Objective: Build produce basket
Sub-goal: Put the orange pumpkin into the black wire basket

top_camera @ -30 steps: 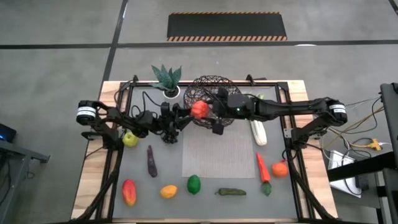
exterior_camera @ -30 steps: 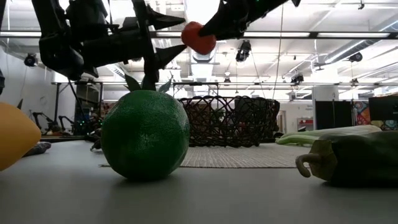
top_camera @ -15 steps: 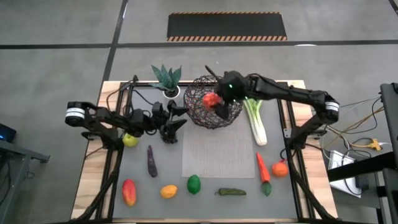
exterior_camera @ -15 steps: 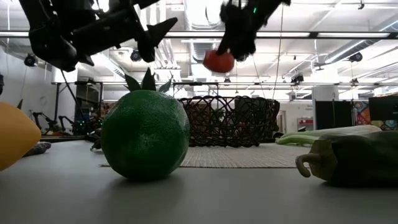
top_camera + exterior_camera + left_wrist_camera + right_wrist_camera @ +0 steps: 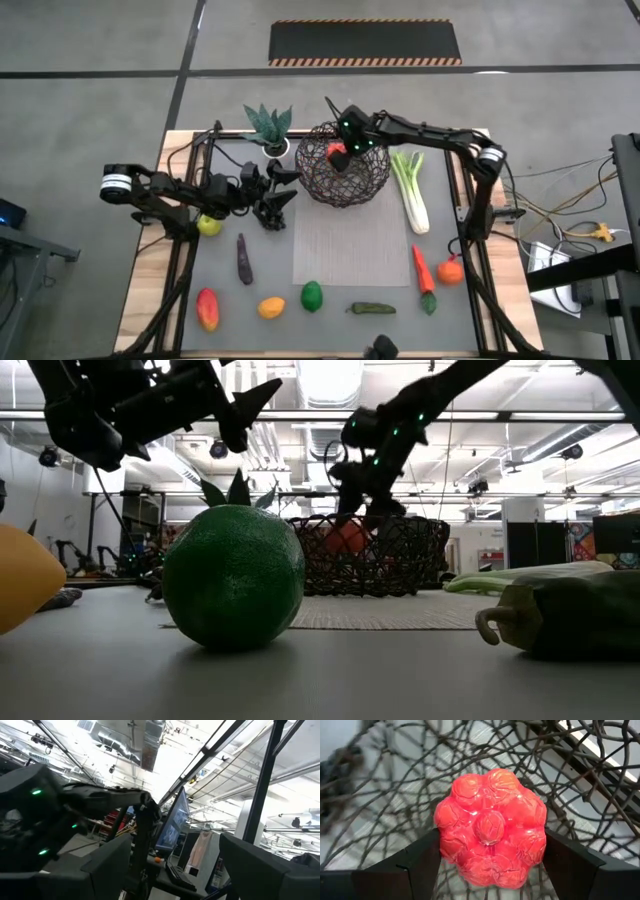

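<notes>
The dark wire basket (image 5: 350, 175) stands at the table's far middle and shows in the low view (image 5: 415, 555). My right gripper (image 5: 347, 148) reaches down into it, shut on a bumpy red round fruit (image 5: 490, 810), which also shows in the high view (image 5: 336, 153) and through the wires in the low view (image 5: 345, 538). My left gripper (image 5: 282, 190) hovers open and empty left of the basket, above the table; its wrist view shows its two fingers (image 5: 107, 867), a robot arm and the room with its ceiling. My right gripper pinches the red fruit by two opposite sides (image 5: 441, 845) between its two fingers (image 5: 420, 862). The fingers slant down into the basket from its far right. The fruit sits inside the basket walls; whether it touches the bottom I cannot tell.
A white pot with a spiky plant (image 5: 268, 128) stands left of the basket and a leek (image 5: 410, 190) right of it. A woven mat (image 5: 350, 245) lies mid-table. Near it lie a carrot (image 5: 423, 272), an eggplant (image 5: 243, 258), a pepper (image 5: 372, 309) and several round fruits (image 5: 312, 296).
My right gripper has carried the red fruit from beside my left gripper toward the table's far edge, over the basket rim, and down inside the basket. My left gripper has risen a little, staying open.
</notes>
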Robot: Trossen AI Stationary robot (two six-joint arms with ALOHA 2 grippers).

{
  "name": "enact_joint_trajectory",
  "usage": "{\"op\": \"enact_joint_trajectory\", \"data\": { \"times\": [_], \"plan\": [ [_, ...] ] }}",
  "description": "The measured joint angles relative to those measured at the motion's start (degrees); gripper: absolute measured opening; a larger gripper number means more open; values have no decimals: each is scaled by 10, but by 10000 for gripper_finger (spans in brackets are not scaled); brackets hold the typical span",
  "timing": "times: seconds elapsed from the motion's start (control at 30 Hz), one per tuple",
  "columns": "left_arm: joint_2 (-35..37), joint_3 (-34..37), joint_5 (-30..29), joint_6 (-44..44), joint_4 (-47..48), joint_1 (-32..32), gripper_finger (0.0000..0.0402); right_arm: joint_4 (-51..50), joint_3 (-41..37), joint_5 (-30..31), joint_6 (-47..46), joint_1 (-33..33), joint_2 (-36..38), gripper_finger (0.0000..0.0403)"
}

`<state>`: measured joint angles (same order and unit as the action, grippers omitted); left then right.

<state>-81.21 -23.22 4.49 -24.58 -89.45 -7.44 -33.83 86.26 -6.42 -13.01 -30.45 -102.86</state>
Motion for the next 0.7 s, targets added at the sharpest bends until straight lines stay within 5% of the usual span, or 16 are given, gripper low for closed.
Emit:
{"op": "enact_joint_trajectory", "data": {
  "times": [0.7],
  "plan": [
    [-1,0,0,0,0,0,286,30,15,50,2,-12,-62,298]
  ]
}}
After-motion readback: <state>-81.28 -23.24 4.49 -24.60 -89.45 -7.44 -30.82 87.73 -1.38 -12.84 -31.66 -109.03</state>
